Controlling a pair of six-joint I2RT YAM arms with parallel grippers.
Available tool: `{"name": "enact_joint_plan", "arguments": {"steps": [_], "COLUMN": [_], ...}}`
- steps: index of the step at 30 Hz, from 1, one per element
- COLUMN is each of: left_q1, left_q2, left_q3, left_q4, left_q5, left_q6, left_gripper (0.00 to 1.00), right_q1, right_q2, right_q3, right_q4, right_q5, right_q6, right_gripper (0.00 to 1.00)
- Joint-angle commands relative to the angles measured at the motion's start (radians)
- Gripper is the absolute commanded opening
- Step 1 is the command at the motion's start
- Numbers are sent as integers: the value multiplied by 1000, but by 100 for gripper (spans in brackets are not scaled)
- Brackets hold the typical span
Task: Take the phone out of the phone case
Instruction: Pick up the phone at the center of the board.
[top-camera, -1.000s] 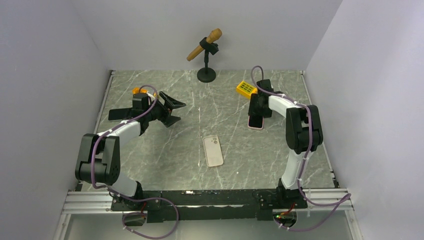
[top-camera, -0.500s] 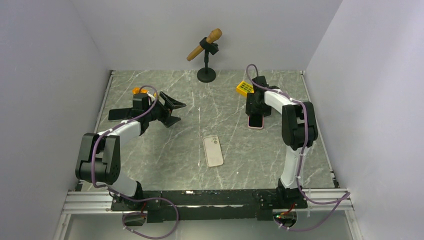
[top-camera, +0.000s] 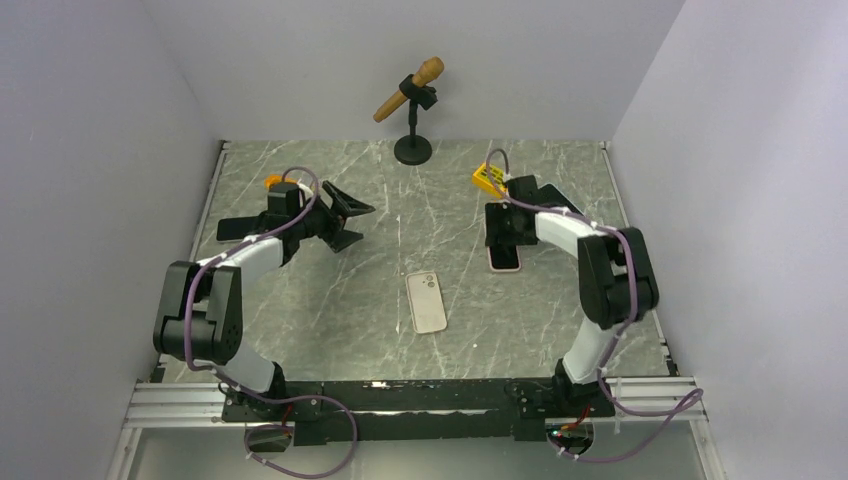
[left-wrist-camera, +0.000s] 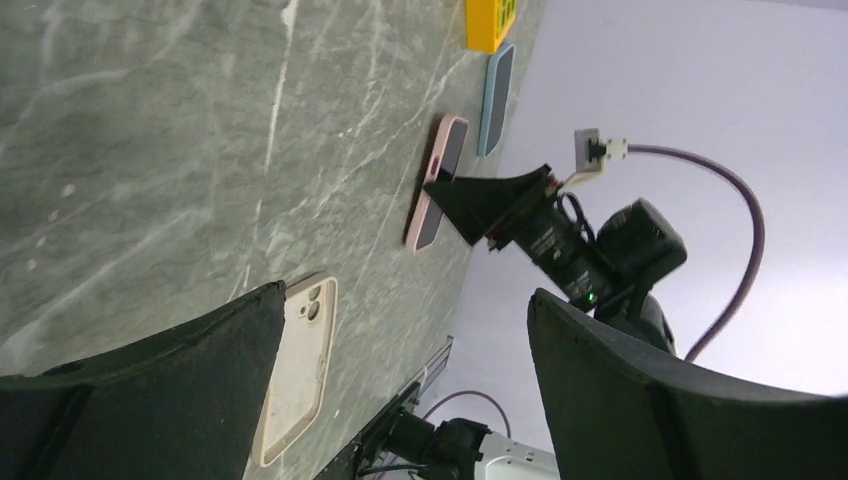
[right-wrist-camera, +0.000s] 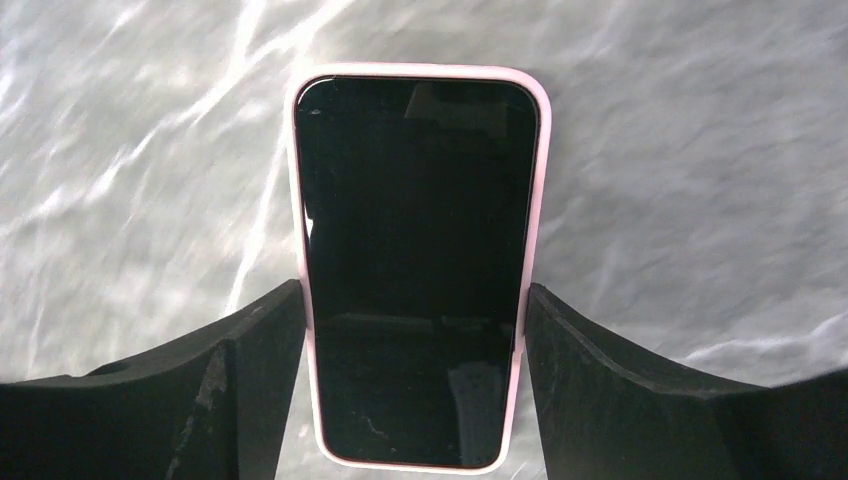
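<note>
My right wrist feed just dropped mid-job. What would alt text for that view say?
A phone in a pink case is held screen-up just above the grey marbled table, between the two black fingers of the right gripper. The fingers grip the case's long edges. Nothing else shows.

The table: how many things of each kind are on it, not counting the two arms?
Phones or cases: 3 (pink-cased phone, beige one, blue-cased one)
Microphone on stand: 1
Yellow block: 1
Orange thing: 1
Flat black thing, kind unclear: 1
Total: 7
</note>
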Motion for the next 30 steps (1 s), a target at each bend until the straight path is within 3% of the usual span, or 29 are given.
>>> {"name": "enact_joint_plan", "arguments": {"steps": [1, 6, 9, 14, 17, 23, 26, 30], "left_q1": [-42, -130, -195, -265, -317, -426, -465, -467], "left_q2": [27, 108, 164, 172, 187, 238, 256, 238], "left_q3": [120, 255, 364, 424, 482, 511, 538, 532], "left_q4": [-15, -31, -158, -239, -348, -363, -393, -393], "left_q5": [74, 212, 282, 299, 290, 344, 359, 332], "left_q6": [98, 187, 321, 458, 556, 596, 626, 632], "left_gripper": [94, 89, 85, 84, 84, 73, 56, 22], "right_q1": [41, 148, 250, 382, 419, 435, 444, 463], "right_q2": [-246, -427, -503, -600, -641, -683, -691, -709], "right_q3": [-136, -259, -257, -224, -198, -167, -163, -187], "right_q4": [234, 294, 236, 156, 123, 66, 51, 49], "right_q5": [-187, -325, -275, -209, -205, -199, -203, -180], "right_q6": [-101, -226, -280, -319, -329, -350, -362, -361], "right_gripper": [0, 0, 0, 0, 0, 0, 0, 0]}}
